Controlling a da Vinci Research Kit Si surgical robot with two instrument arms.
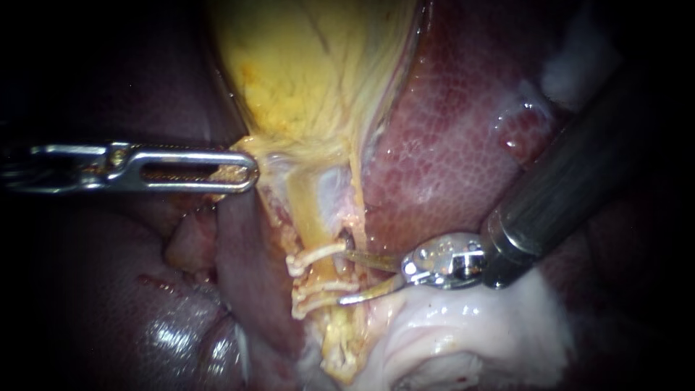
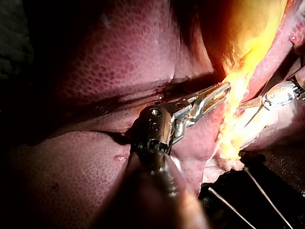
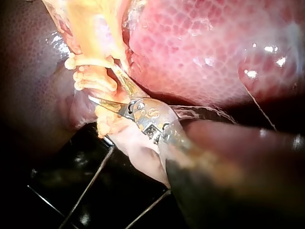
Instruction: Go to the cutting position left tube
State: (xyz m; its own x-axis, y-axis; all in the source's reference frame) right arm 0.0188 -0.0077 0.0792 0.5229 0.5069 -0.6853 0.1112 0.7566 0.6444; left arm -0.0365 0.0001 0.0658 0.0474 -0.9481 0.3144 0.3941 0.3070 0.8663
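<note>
Tube (image 1: 311,230) at tips of right instrument (image 1: 344,276) — claw apart, left instrument (image 1: 246,171) clamped on gallbladder (image 1: 311,72)

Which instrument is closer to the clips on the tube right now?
Right. The right instrument is open right beside the clips; the left instrument grips the gallbladder, well away up the tube.

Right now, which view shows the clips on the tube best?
The endoscope view: the white clips lie in full length across the tube. The right wrist view shows them obliquely, beside my right instrument's open jaws. In the left wrist view I cannot make them out.
</note>
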